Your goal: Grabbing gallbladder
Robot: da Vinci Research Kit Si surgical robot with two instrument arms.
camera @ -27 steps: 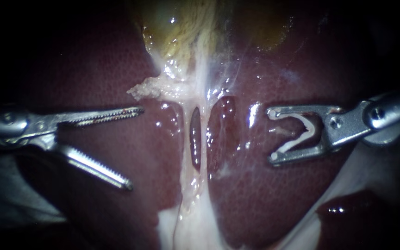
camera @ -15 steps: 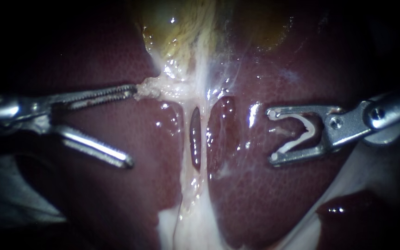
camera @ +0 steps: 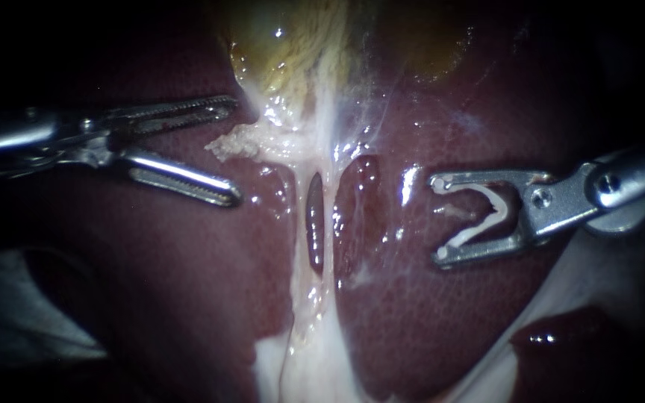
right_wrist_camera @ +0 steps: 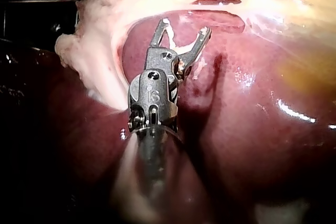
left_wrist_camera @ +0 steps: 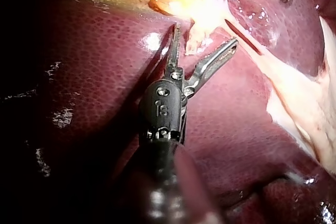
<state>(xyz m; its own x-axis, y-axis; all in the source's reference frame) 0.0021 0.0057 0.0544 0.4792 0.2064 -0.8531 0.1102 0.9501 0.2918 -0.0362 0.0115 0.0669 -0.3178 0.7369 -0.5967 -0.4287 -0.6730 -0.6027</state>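
Left tool [camera: 234, 153] gapes wide, jaws either side of the frayed pale tissue [camera: 263, 140] under the gallbladder [camera: 285, 45], gripping nothing; right tool [camera: 437, 219] holds an open white clip over the liver [camera: 412, 313].

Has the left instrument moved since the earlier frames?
Yes. The left instrument has shifted up toward the gallbladder; it was below the frayed pale tissue edge, and now it straddles that edge.

Left instrument [camera: 234, 153] and right instrument [camera: 438, 219]: polished steel, round pivot screws, dark shafts.
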